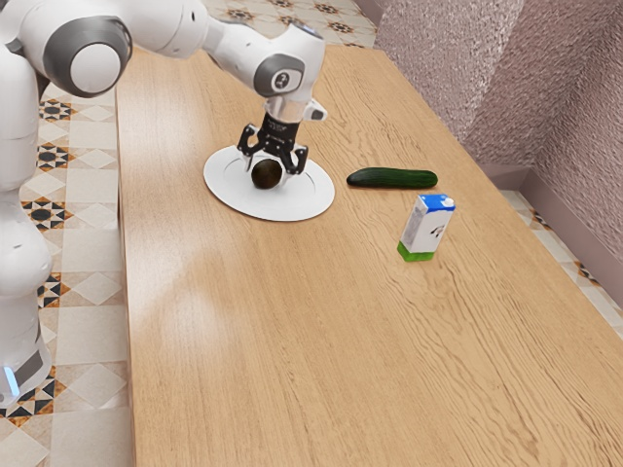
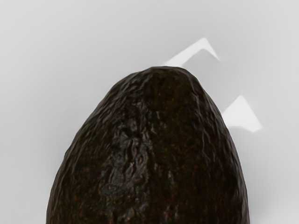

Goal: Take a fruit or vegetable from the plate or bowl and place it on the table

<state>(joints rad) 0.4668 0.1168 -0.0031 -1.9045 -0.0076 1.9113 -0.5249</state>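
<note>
Black two-finger gripper (image 1: 272, 163): spread, clasping nothing by the look of it.
Dark, rough-skinned, egg-shaped avocado (image 1: 266, 174): upper left of exterior frame, on round white plate (image 1: 308, 200); right under gripper, low between fingertips.
Avocado's long axis: seems crosswise to closing line; suits squeeze across flanks, then lift.

Looks like a home: patterned floor tiles (image 1: 83, 219) at the exterior view's 9 o'clock, textured wall (image 1: 565, 88) at 2, wooden table (image 1: 292, 341).
</note>
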